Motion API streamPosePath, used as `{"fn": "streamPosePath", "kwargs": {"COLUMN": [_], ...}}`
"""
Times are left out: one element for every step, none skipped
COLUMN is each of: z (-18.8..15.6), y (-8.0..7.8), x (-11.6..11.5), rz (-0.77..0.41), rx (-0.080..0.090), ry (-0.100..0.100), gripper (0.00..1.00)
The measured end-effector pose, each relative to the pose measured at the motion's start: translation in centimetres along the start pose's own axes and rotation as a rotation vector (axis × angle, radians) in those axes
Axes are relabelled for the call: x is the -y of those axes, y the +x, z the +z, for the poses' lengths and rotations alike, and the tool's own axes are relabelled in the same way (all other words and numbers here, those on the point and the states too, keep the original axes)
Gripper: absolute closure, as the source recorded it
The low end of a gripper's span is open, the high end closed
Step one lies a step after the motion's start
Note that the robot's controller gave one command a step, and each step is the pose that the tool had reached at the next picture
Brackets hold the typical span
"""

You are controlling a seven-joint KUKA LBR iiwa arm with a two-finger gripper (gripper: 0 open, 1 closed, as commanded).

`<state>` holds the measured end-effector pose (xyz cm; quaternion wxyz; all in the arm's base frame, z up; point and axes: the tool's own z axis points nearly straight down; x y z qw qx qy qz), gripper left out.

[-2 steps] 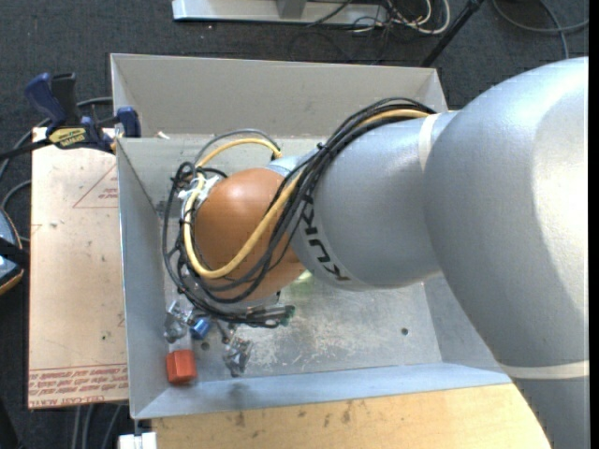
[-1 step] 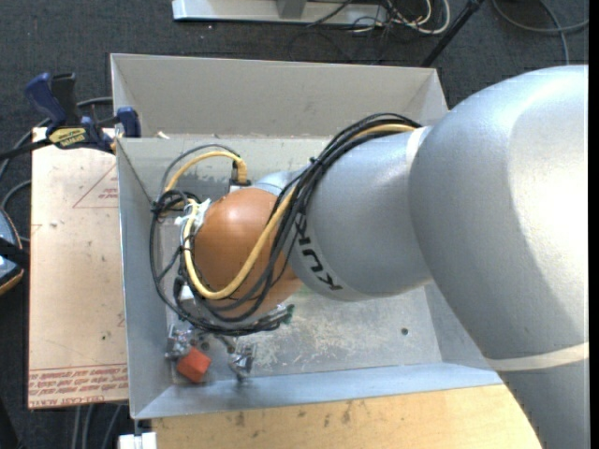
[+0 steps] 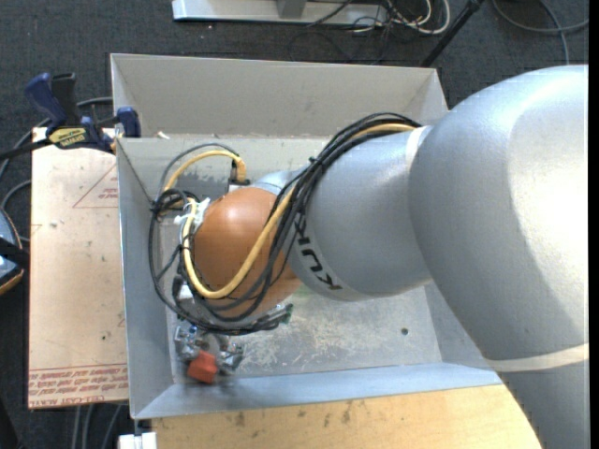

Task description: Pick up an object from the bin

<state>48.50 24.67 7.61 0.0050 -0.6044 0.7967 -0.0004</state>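
Tool low in the lower left corner of the bin, right at a small red-orange lump, open or closed impossible to tell: looks like the grasp step, calls next for closing on the lump and lifting straight up.

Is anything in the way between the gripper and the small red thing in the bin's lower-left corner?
Nothing visible. The gripper is right above the red thing, with no other item between them. The bin has walls close by on two sides there.
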Motion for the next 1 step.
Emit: {"fn": "streamPosePath", "kwargs": {"z": [-16.64], "y": [1.67], "x": [2.32], "rz": [-0.232], "rx": [0.000], "ry": [0.000], "gripper": [1.00]}}
